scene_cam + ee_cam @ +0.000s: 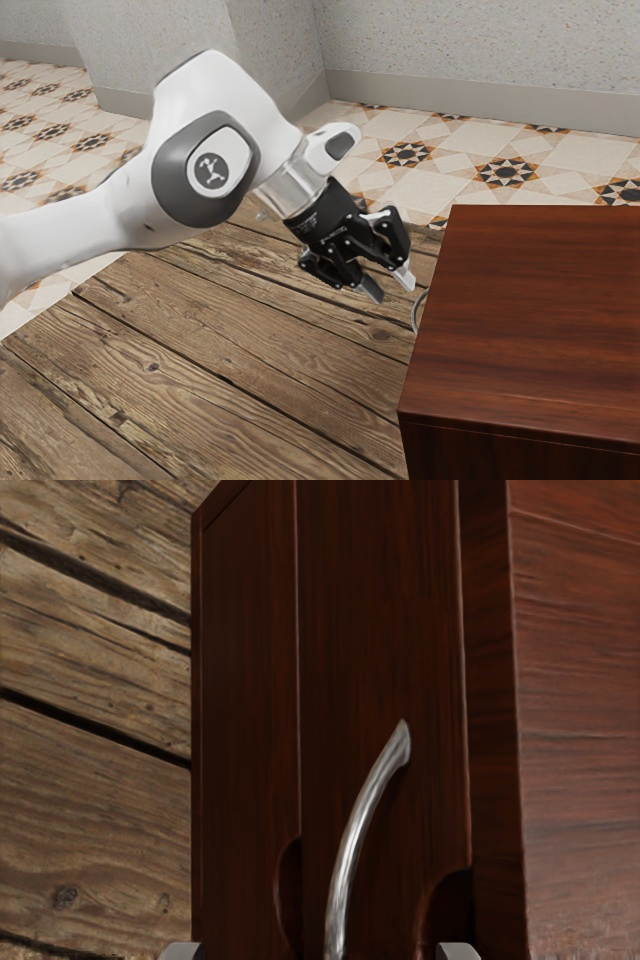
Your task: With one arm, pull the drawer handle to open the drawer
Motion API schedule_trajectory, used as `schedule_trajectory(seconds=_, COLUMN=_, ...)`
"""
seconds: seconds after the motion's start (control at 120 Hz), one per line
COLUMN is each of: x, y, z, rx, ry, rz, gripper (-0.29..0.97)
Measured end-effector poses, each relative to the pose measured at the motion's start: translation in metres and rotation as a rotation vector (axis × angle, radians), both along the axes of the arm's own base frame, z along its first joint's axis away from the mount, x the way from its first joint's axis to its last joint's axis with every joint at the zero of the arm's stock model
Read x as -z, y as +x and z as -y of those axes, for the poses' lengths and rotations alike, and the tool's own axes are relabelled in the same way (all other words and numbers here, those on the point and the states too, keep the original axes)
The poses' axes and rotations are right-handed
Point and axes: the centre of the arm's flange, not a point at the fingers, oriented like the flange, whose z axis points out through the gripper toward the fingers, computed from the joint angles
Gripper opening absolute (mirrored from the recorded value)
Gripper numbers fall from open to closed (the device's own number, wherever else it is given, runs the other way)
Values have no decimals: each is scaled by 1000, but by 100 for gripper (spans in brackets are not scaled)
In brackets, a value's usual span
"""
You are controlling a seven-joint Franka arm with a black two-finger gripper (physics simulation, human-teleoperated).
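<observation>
Roughly: drawer handle sits on the cabinet front face, near its top edge. Long axis runs parallel to that edge, bow facing the arm. Gripper hovers just beside it, fingers spread wide, tips either side of handle, gripping nothing.

- A dark reddish-brown wooden drawer cabinet is seen standing upright at the exterior view's right, box-shaped and flat-topped.
- A slim, curved silver metal handle is fixed to its front panel and bows away from the wood.
</observation>
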Motion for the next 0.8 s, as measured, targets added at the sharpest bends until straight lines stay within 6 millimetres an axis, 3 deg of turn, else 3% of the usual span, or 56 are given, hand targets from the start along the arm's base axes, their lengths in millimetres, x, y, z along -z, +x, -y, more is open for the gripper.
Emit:
schedule_trajectory(seconds=0.467, x=22, y=7, z=14, rx=80, ry=-7, rz=-44, gripper=14)
schedule_trajectory(seconds=0.8, x=25, y=18, z=-6, rx=61, ry=-12, rz=-39, gripper=8)
